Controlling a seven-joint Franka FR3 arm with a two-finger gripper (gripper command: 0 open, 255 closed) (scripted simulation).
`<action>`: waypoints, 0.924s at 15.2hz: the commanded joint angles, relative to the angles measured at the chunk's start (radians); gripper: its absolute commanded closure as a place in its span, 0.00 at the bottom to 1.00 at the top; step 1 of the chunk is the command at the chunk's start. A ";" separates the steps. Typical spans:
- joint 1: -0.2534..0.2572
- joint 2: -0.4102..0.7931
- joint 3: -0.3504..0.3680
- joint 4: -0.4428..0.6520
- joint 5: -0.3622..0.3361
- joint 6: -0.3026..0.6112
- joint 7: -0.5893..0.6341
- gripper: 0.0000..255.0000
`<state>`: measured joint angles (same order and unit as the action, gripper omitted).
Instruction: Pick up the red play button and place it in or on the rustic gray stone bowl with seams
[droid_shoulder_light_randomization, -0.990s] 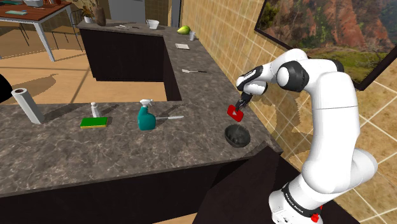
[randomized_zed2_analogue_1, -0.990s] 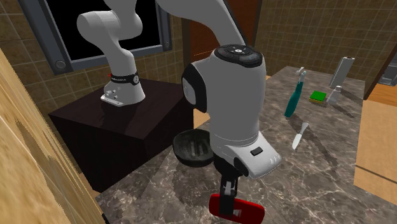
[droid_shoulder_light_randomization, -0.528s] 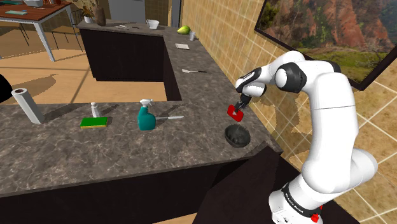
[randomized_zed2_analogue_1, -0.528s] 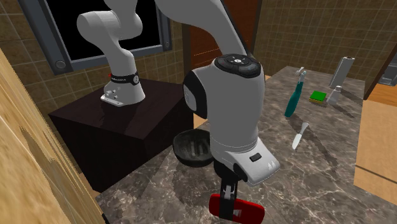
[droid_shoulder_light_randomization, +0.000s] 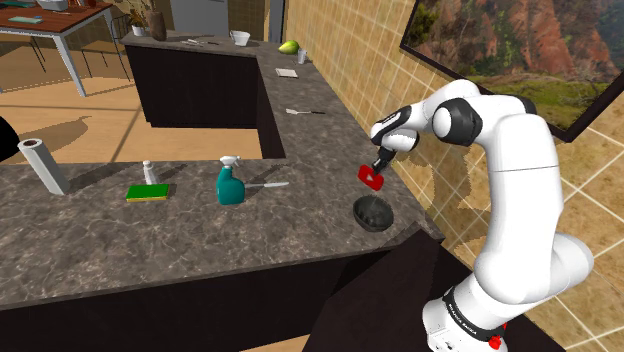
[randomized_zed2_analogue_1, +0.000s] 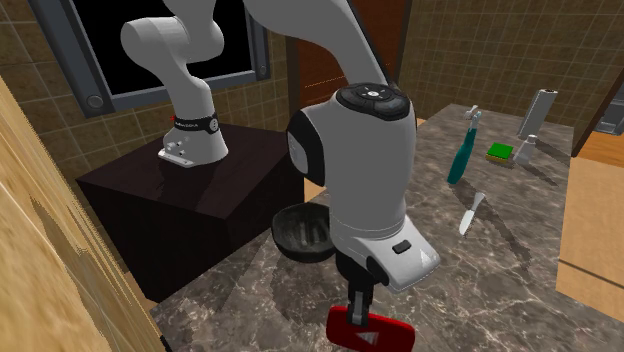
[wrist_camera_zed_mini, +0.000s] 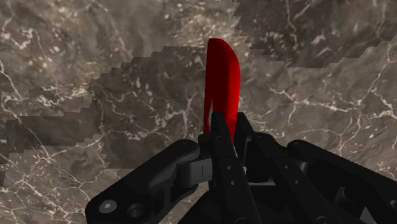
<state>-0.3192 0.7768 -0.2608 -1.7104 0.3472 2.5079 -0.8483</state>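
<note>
The red play button (droid_shoulder_light_randomization: 372, 177) stands on its edge just above the dark marble counter (droid_shoulder_light_randomization: 150, 240), beside the tiled wall. My black gripper (droid_shoulder_light_randomization: 377, 168) comes down on it from above and is shut on it. In the wrist view the fingers (wrist_camera_zed_mini: 222, 137) clasp the thin red play button (wrist_camera_zed_mini: 221, 83) seen edge-on. From the second exterior view the gripper (randomized_zed2_analogue_1: 355, 312) holds the red button (randomized_zed2_analogue_1: 372, 332) with its white triangle showing. The dark ribbed bowl (droid_shoulder_light_randomization: 373, 213) sits on the counter a short way from the button, towards the stand; it is the bowl (randomized_zed2_analogue_1: 303, 232) behind the hand.
A teal spray bottle (droid_shoulder_light_randomization: 230, 185), a knife (droid_shoulder_light_randomization: 268, 184), a green sponge (droid_shoulder_light_randomization: 148, 192), a small white bottle (droid_shoulder_light_randomization: 149, 172) and a paper towel roll (droid_shoulder_light_randomization: 42, 165) lie further along the counter at the shoulder view's left. The tiled wall (droid_shoulder_light_randomization: 420, 170) runs close beside the gripper.
The fingers have shut on the red button, which has tipped slightly so its white triangle shows. The hand dropped a little a second ago and has held still since.
</note>
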 joint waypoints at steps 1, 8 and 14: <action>0.001 0.002 0.002 -0.001 0.000 -0.001 0.000 1.00; 0.011 -0.040 -0.011 -0.014 -0.012 -0.030 0.008 1.00; 0.024 -0.099 -0.030 -0.026 -0.031 -0.078 0.021 1.00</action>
<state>-0.2973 0.6877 -0.2874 -1.7335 0.3192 2.4378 -0.8292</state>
